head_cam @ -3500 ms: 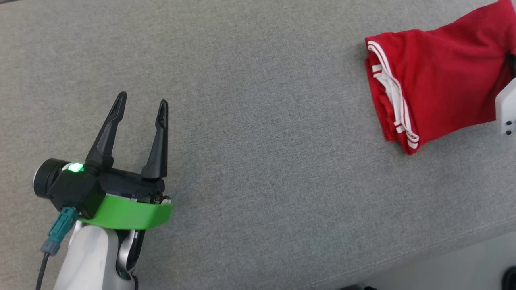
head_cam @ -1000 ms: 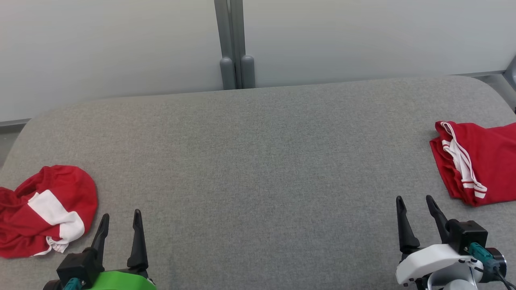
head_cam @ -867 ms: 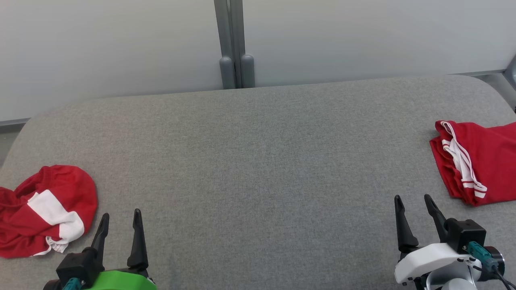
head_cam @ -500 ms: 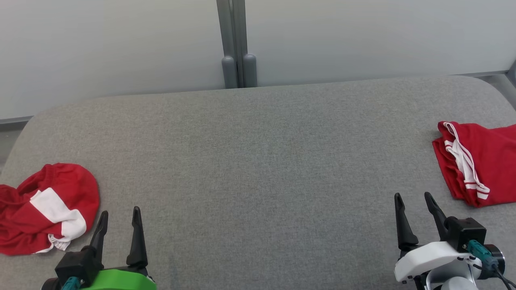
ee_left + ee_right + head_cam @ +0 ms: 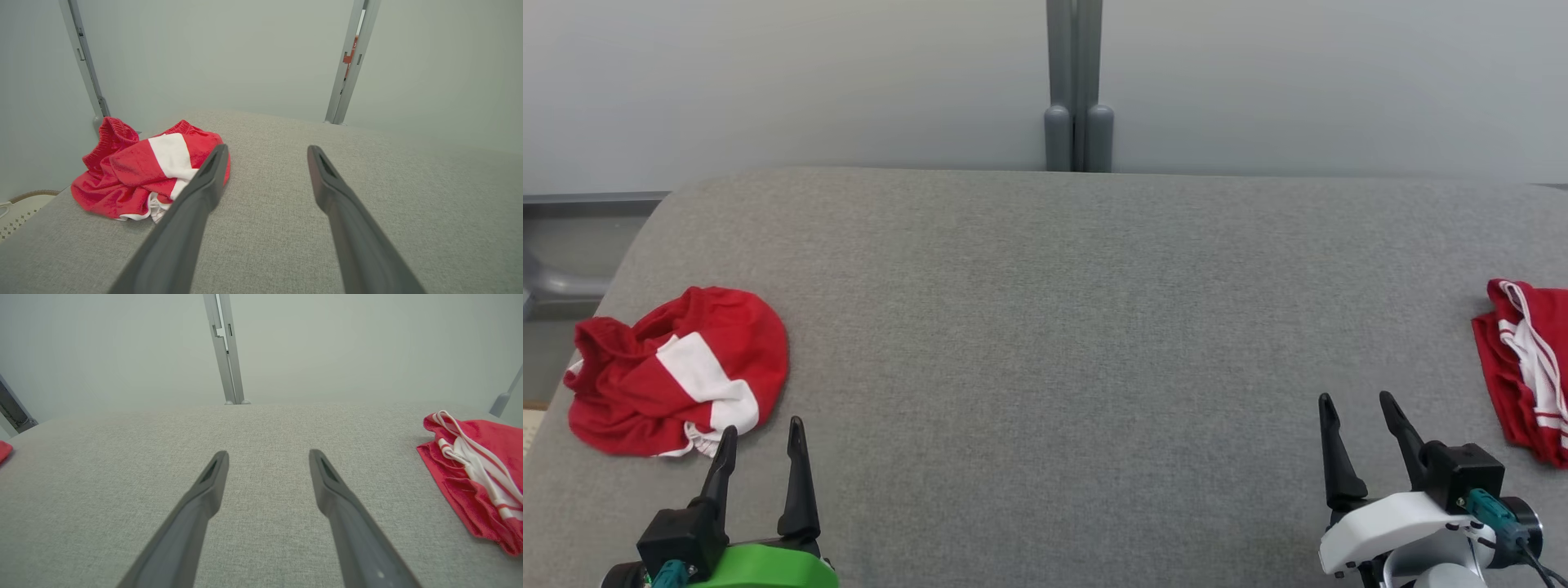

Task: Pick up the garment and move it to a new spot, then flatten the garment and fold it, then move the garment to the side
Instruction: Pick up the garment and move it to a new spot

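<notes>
Crumpled red-and-white garment (image 5: 678, 371) on grey woven cushion (image 5: 1062, 327)

Matt grey woven cloth, finely grained, all over the desk (image 5: 1045, 327). Soft red cloth with white panels, ribbed at the band, in the crumpled garment (image 5: 678, 371) near the left edge. Smoother red, white-striped cloth in the folded garment (image 5: 1531, 376) at the right edge. Matt dark plastic on left claw (image 5: 760, 429) and right claw (image 5: 1356, 399). Smooth grey metal on the post (image 5: 1076, 82) beyond the far edge.
</notes>
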Robot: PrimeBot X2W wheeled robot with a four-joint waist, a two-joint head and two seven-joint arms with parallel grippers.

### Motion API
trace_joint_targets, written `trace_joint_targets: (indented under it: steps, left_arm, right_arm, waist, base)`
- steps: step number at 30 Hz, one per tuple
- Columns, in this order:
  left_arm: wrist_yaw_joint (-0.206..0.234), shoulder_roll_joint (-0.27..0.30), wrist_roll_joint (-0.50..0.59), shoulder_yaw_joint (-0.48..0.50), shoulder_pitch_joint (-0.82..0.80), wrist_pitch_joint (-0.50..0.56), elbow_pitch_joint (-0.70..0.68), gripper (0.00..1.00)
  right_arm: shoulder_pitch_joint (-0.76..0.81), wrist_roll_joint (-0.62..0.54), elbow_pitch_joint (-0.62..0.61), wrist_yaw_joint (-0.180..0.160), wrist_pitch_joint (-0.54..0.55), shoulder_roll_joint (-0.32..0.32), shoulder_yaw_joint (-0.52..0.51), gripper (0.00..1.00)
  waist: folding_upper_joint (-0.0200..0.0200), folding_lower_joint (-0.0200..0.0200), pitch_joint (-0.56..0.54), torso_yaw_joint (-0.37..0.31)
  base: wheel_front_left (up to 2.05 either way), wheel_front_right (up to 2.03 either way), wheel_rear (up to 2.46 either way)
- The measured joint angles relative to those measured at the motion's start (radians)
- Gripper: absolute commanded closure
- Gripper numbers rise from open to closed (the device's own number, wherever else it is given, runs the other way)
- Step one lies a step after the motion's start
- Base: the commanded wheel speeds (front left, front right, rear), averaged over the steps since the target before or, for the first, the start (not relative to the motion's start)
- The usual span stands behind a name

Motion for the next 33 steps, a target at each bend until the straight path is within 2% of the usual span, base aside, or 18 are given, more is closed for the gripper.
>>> trace_joint_targets:
  steps: [20,27,33]
  left_arm:
    - [0.0,0.0,0.012,0.057,0.023,0.0,-0.024,0.0]
    - [-0.005,0.0,-0.004,0.067,0.029,0.0,-0.021,0.0]
    - [-0.006,0.0,-0.004,0.068,0.029,0.0,-0.015,0.0]
  right_arm:
    - [0.009,0.037,0.006,0.0,0.0,0.001,0.062,0.0]
    - [0.013,0.042,0.006,0.0,0.0,0.001,0.069,0.0]
    - [0.014,0.042,0.004,0.0,0.0,0.001,0.069,0.0]
  waist:
    - [0.0,0.0,-0.015,0.266]
    - [0.0,0.0,-0.018,0.323]
    - [0.0,0.0,-0.013,0.34]
  base:
    - [0.0,0.0,0.0]
    - [0.0,0.0,0.0]
    - [0.0,0.0,0.0]
